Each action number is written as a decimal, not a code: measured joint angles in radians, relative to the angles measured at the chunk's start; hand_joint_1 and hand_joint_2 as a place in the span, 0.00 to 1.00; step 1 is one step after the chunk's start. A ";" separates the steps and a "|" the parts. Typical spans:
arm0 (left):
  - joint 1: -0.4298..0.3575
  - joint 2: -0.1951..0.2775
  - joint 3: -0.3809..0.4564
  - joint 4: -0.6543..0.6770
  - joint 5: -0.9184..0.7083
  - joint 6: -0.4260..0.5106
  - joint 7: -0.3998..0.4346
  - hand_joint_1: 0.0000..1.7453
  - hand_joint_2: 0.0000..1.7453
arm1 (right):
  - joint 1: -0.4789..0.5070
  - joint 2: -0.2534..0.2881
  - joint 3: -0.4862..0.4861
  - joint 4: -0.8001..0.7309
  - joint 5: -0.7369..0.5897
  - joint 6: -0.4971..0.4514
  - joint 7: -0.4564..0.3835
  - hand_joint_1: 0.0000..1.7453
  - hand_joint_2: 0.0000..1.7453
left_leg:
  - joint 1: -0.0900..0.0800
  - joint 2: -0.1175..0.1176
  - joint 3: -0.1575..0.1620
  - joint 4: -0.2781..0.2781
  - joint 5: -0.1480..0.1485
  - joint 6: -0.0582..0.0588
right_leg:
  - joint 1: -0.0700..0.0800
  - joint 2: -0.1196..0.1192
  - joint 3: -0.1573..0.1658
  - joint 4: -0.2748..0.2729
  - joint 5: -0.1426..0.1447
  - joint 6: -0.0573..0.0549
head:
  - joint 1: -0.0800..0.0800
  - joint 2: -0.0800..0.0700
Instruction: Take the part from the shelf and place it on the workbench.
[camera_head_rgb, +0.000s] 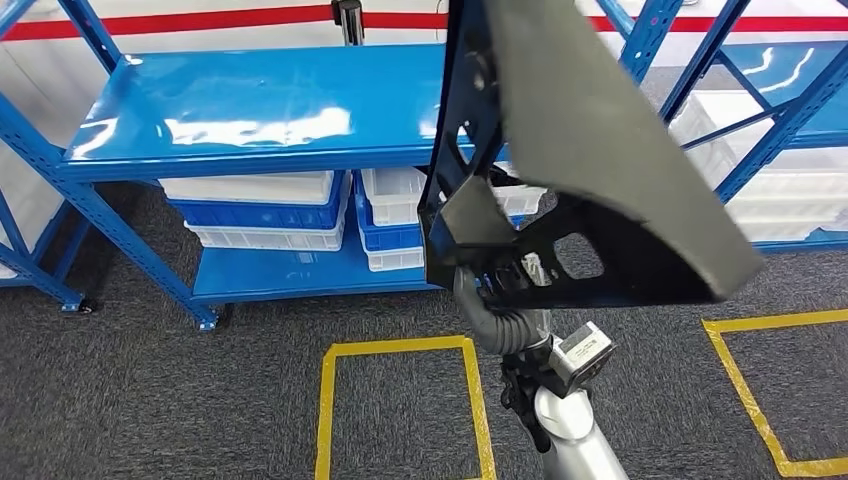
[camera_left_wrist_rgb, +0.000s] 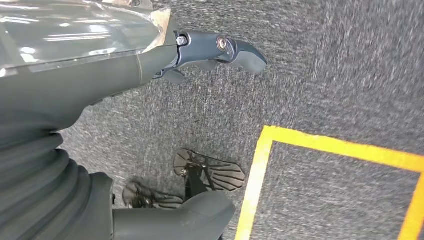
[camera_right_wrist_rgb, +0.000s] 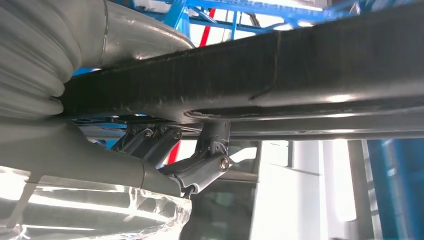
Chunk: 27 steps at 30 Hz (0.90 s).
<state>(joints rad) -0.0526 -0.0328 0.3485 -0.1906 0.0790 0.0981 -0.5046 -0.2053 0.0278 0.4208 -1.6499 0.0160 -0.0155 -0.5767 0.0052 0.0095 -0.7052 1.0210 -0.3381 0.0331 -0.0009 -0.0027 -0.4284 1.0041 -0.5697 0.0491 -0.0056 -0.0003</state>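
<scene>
1. Head view: the right hand (camera_head_rgb: 490, 285) came up from the lower edge on its silver arm and held the part (camera_head_rgb: 590, 160), a large dark panel with a black bracket frame, by the frame's lower end. The part stood raised in the air before the blue shelf (camera_head_rgb: 250, 110), clear of its top deck and touching nothing else. Its long axis rose steeply from the hand, with the broad grey face leaning toward the right. White and blue bins (camera_head_rgb: 262, 208) sat on the shelf's lower deck. Yellow tape squares (camera_head_rgb: 400, 350) marked the carpet below.

2. Left wrist view: the left hand (camera_left_wrist_rgb: 215, 52) hung over the grey carpet (camera_left_wrist_rgb: 325, 65) with nothing in it; its dark fingers (camera_left_wrist_rgb: 245, 52) lay stretched out and loosely apart. A yellow tape corner (camera_left_wrist_rgb: 265, 135) lay on the floor beneath it.

3. Right wrist view: the fingers (camera_right_wrist_rgb: 200, 170) of the right hand were hooked up against the underside of the part's long dark bar (camera_right_wrist_rgb: 280, 75), with the thumb side closed against it, so the grip looked firm.

4. Judgement: the part was already off the shelf and in the right hand alone. No workbench was visible, so a turn away from the shelf seemed to be called for next, and the tall, top-heavy panel might swing.
</scene>
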 joint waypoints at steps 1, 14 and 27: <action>0.000 0.000 0.004 0.000 0.002 -0.001 -0.002 0.00 1.00 | 0.002 0.002 0.000 0.000 0.007 -0.001 -0.001 1.00 1.00 | 0.000 0.001 -0.001 -0.005 0.014 -0.006 | 0.006 0.000 0.014 -0.032 -0.008 -0.009 | -0.001 0.000; -0.003 0.005 0.030 -0.004 -0.019 0.003 -0.007 0.00 1.00 | 0.012 0.024 -0.001 0.000 0.045 -0.006 0.006 1.00 1.00 | 0.043 -0.014 0.152 0.099 -0.160 -0.070 | -0.019 -0.011 -0.186 0.007 0.145 -0.027 | -0.013 0.000; -0.001 0.005 0.024 -0.007 -0.106 0.168 0.102 0.00 1.00 | 0.013 0.029 0.002 -0.003 0.057 -0.021 0.019 1.00 1.00 | 0.010 -0.002 0.151 0.011 -0.169 -0.002 | -0.012 -0.004 -0.228 -0.001 0.163 -0.009 | 0.005 0.000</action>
<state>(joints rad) -0.0534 -0.0275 0.3722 -0.1972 -0.0271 0.2665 -0.4022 -0.1928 0.0566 0.4228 -1.6526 0.0726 -0.0363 -0.5577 0.0154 0.0077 -0.5544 1.0318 -0.5072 0.0315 -0.0128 -0.0072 -0.6567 1.0032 -0.4064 0.0401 -0.0006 0.0000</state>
